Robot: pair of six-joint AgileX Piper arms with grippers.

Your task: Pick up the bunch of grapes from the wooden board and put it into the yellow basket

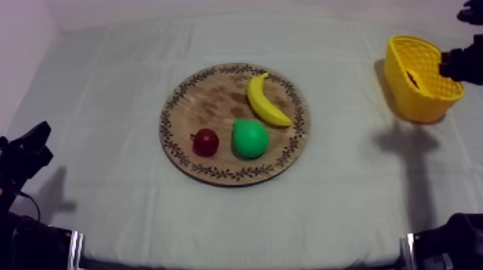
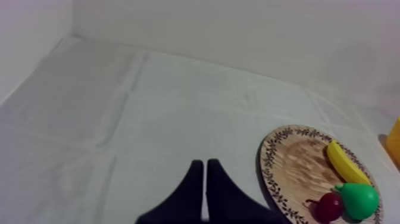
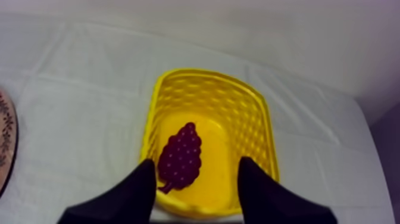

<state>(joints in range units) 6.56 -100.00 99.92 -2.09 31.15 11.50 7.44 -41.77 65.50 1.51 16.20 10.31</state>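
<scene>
A dark purple bunch of grapes (image 3: 180, 157) lies inside the yellow basket (image 3: 250, 119), free of any grip. My right gripper (image 3: 196, 179) hovers over the basket's near rim, fingers wide apart and empty. From above, the basket (image 1: 402, 72) stands at the far right with my right gripper (image 1: 460, 63) at its right side. The round wooden board (image 1: 208, 100) holds a banana (image 1: 264, 100), a green pear (image 1: 249, 138) and a small red fruit (image 1: 205, 142). My left gripper (image 2: 205, 170) rests over bare cloth, fingers together in a narrow wedge, left of the board (image 2: 291, 161).
Grey-white cloth covers the table and a pale wall rises behind it. The left arm (image 1: 25, 154) sits low at the left edge. Part of the board's rim (image 3: 5, 143) lies left of the basket.
</scene>
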